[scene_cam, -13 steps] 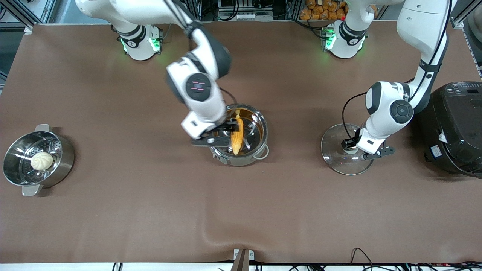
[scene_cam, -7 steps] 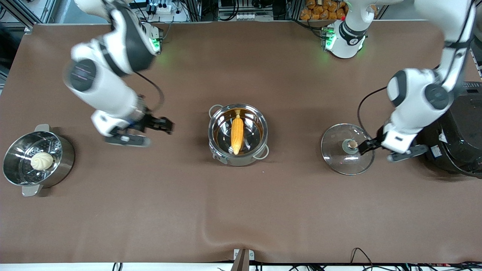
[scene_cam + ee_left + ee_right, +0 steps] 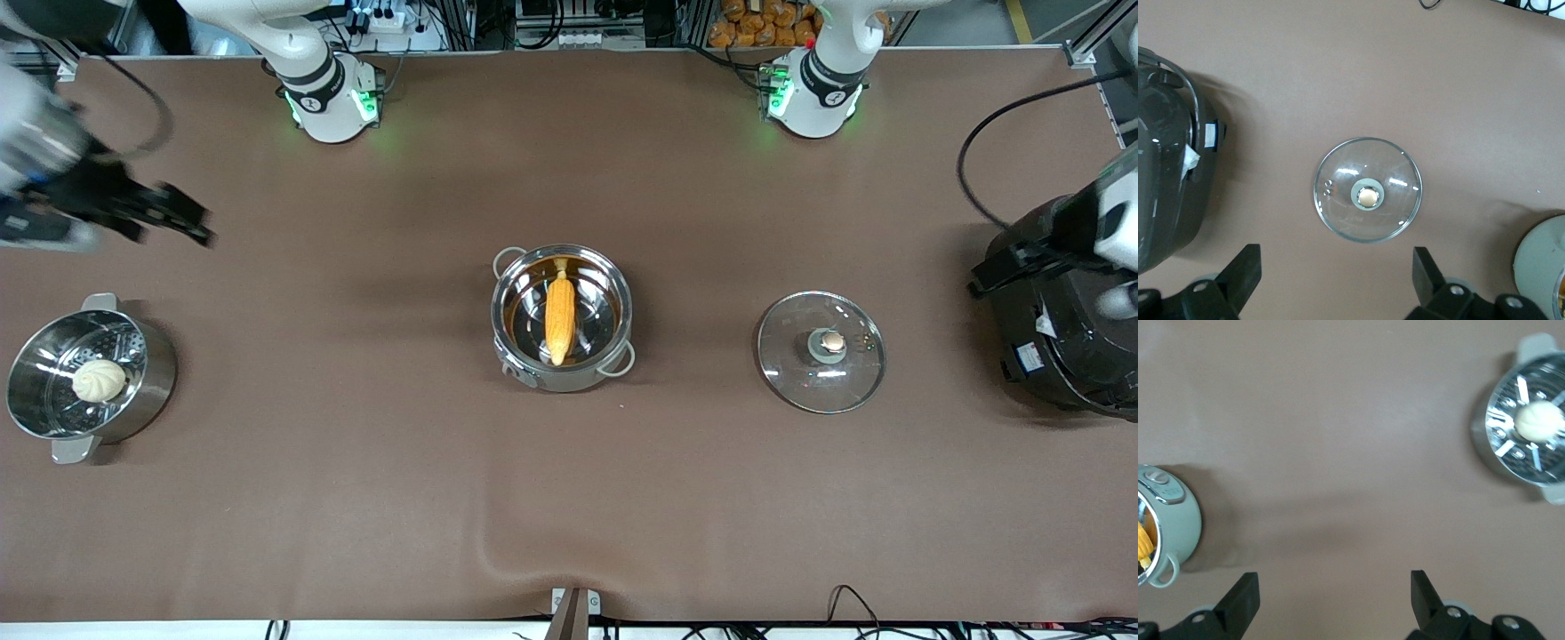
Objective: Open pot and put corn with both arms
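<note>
A shiny round stainless-steel pot [image 3: 562, 318] sits uncovered at the middle of the brown table [image 3: 569, 498], well apart from both grippers and roughly midway between them. Inside it lies the corn [image 3: 559, 316], a yellow-orange cob with a bumpy kernel surface and a pale stub end, stretched across almost the full width of the pot's mirror-like floor. Two thin loop handles stick out from the pot's rim.

The lid [image 3: 821, 352] is a round, clear glass disc with a metal rim and a small tan knob at its centre. It rests flat on the table beside the pot, toward the left arm's end, knob upward, likely set there to leave the pot mouth free for the corn.

The left gripper [image 3: 1337, 280] hangs above the table near the black rice cooker [image 3: 1062, 307], with the lid below and in front of it. Its fingers are spread wide and hold nothing. The right gripper [image 3: 169, 216] hangs high over the table's other end, above bare cloth near a steel steamer pot [image 3: 87, 378] that has a perforated insert and a smooth round white bun [image 3: 99, 380] inside. Its fingers also stand wide apart and empty.

With the lid off, the corn in the pot and both arms clear, the task looks essentially done.
</note>
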